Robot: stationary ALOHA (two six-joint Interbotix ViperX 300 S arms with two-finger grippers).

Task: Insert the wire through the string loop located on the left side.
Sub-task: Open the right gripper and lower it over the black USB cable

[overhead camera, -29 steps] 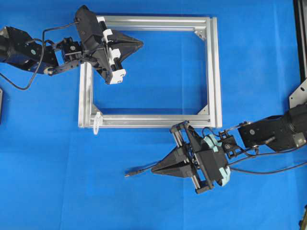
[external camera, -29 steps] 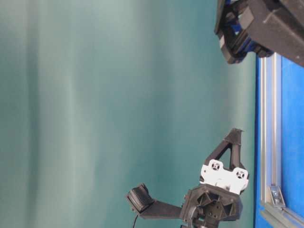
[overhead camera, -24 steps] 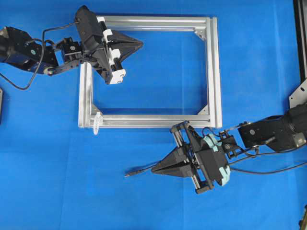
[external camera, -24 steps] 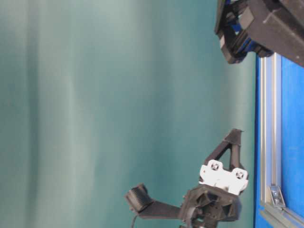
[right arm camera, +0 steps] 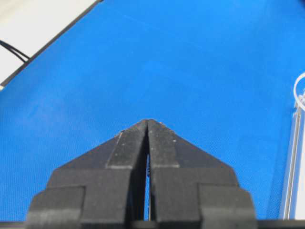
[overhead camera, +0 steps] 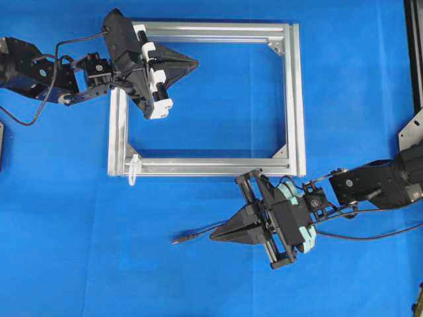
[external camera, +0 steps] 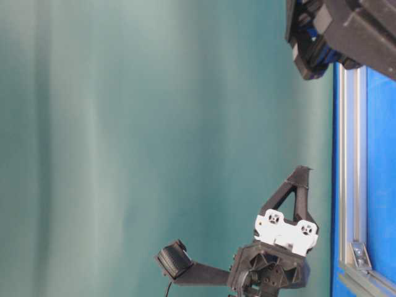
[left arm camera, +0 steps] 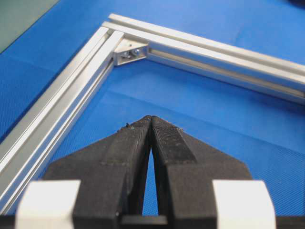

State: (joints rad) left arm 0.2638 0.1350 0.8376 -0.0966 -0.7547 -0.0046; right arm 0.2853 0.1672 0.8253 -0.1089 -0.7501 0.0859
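The wire (overhead camera: 193, 235) is a thin black cable lying on the blue mat, and its small plug (overhead camera: 176, 241) points left. My right gripper (overhead camera: 213, 236) is shut on nothing, above the wire just behind the plug, below the frame's front rail. In the right wrist view the wire is a thin dark line in the slit between the fingers (right arm camera: 164, 143). The string loop (overhead camera: 134, 170) hangs whitish at the frame's front-left corner and also peeks in as the string loop (right arm camera: 299, 90). My left gripper (overhead camera: 195, 64) is shut on nothing, held over the frame's back-left area; its fingertips (left arm camera: 151, 118) meet.
The silver aluminium frame (overhead camera: 294, 99) lies flat in the middle of the mat; its corner bracket (left arm camera: 128, 53) is ahead of the left gripper. Black arm cables (overhead camera: 370, 234) trail at the right. In the table-level view the left gripper (external camera: 302, 172) hovers above the frame rail (external camera: 349, 154).
The left gripper has risen slightly and edged toward the front. The right gripper has turned a little above the wire; the plug stays in place.
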